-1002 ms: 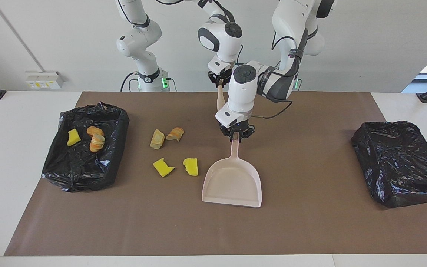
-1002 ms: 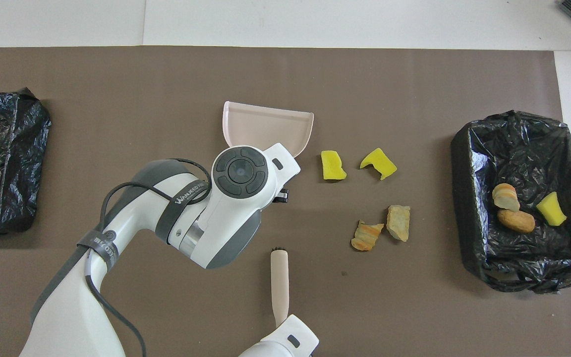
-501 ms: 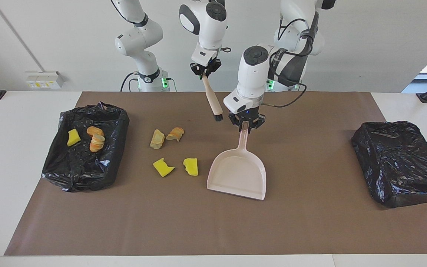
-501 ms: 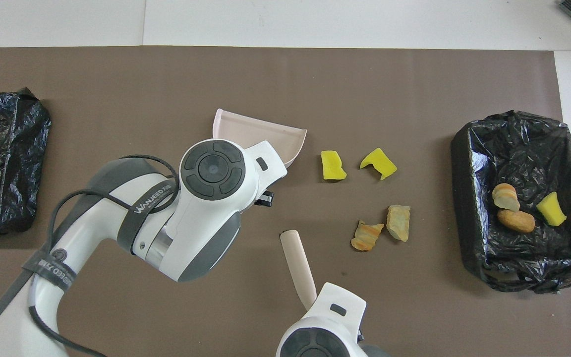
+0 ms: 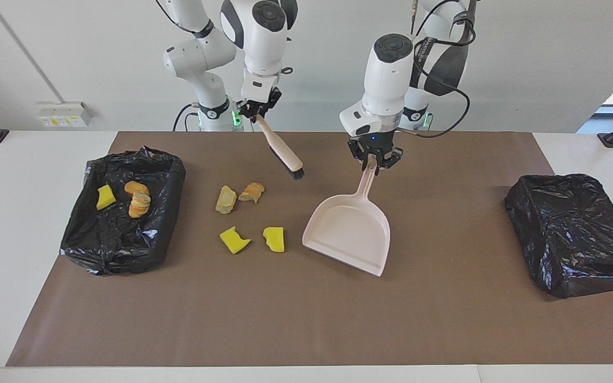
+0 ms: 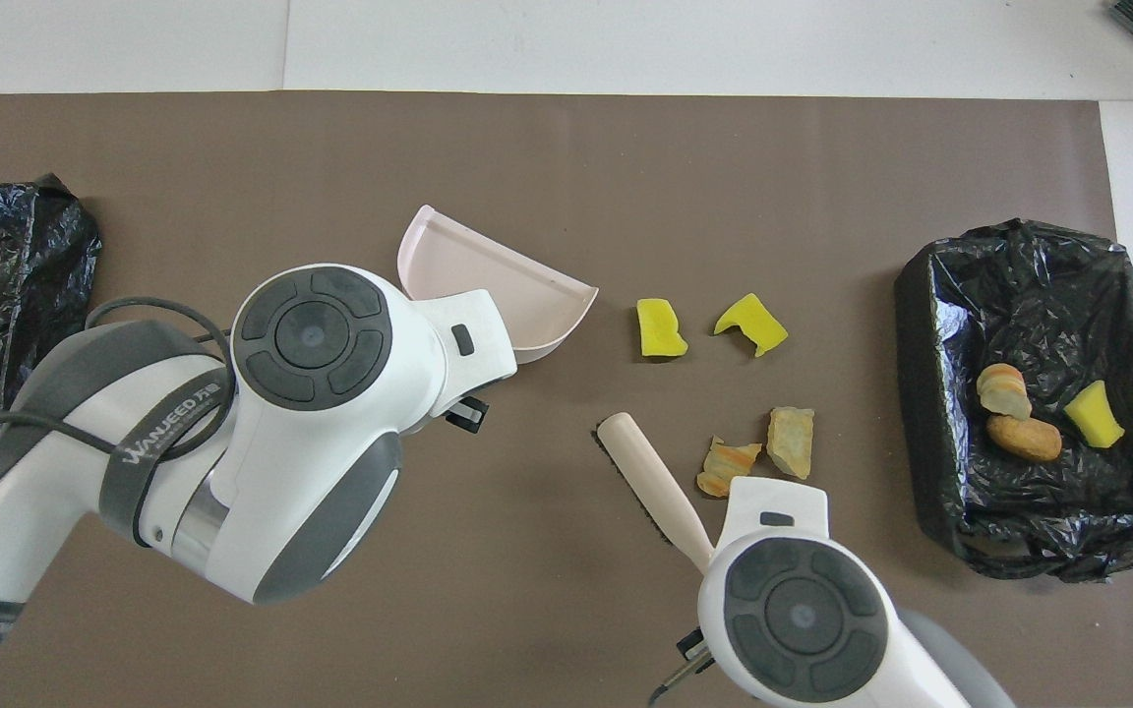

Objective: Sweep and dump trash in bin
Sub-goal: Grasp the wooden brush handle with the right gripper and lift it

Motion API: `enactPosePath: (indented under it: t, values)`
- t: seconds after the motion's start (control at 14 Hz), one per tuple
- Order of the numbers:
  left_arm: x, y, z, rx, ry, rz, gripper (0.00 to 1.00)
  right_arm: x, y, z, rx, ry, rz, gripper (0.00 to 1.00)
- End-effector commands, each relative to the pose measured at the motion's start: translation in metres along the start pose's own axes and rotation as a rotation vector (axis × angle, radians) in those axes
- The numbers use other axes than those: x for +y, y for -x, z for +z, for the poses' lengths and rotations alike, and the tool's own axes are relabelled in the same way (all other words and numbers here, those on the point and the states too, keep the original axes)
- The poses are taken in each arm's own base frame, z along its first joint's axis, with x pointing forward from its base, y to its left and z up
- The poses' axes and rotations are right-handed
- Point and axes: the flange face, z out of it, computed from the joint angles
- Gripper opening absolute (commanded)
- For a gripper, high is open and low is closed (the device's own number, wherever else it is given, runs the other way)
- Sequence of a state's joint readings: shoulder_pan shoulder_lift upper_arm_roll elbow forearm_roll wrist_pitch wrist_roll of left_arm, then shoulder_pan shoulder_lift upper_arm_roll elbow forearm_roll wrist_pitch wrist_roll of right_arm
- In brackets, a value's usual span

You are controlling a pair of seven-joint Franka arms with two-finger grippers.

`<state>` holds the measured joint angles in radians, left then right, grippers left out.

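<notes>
The left gripper (image 5: pixel 374 162) is clamped on the handle tip of the pink-beige dustpan (image 5: pixel 350 234), whose open lip hangs tilted above the brown mat (image 5: pixel 306 319) and faces away from the robots. The right gripper (image 5: pixel 256 111) is closed on the handle of a small brush (image 5: pixel 281 150), which hangs slanting in the air, bristles down, over the mat.

Four chunks of trash lie loose between brush and bin: two tan-orange bread-like pieces (image 5: pixel 240 196) and, farther from the robots, two yellow sponge pieces (image 5: pixel 253 239). Three more chunks (image 5: pixel 125 198) sit in the black-lined bin (image 5: pixel 120 250) at the right arm's end; a second black bag (image 5: pixel 572 234) lies at the left arm's end.

To sweep well, I judge the pan's lip should turn toward the chunks and press flat to the mat (a raised edge lets pieces slip under), with the brush set down past them and drawn toward the pan.

In the overhead view the left arm's wrist hides the pan's handle and both sets of fingertips are covered.
</notes>
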<state>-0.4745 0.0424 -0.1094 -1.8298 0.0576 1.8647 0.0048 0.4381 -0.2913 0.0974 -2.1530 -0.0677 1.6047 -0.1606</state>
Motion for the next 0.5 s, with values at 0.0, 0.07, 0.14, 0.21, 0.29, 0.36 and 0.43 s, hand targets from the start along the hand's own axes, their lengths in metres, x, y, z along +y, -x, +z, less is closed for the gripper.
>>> enactPosePath:
  t: [0.0, 0.07, 0.14, 0.21, 0.29, 0.36, 0.43]
  values:
    - [-0.014, 0.016, 0.006, -0.004, -0.019, 0.131, 0.0, 0.046, 0.012, 0.002, -0.006, 0.024, -0.121, 0.0]
    - [-0.018, 0.018, 0.009, -0.014, -0.018, 0.19, 0.0, 0.064, 0.015, 0.003, -0.01, 0.043, -0.158, 0.0]
    - [-0.028, 0.021, 0.012, -0.02, -0.017, 0.24, 0.0, 0.075, 0.014, 0.005, -0.002, 0.058, -0.192, 0.0]
    - [-0.037, 0.024, 0.015, -0.026, -0.015, 0.299, 0.0, 0.087, 0.014, 0.006, 0.015, 0.062, -0.218, 0.0]
    - [-0.039, 0.027, 0.018, -0.033, -0.013, 0.354, 0.0, 0.099, 0.014, 0.008, 0.025, 0.067, -0.258, 0.0]
    - [-0.043, 0.029, 0.021, -0.037, -0.013, 0.382, 0.0, 0.111, 0.016, 0.011, 0.021, 0.076, -0.305, 0.0]
    - [-0.045, 0.029, 0.027, -0.045, -0.011, 0.394, 0.0, 0.121, 0.017, 0.012, 0.028, 0.089, -0.347, 0.0]
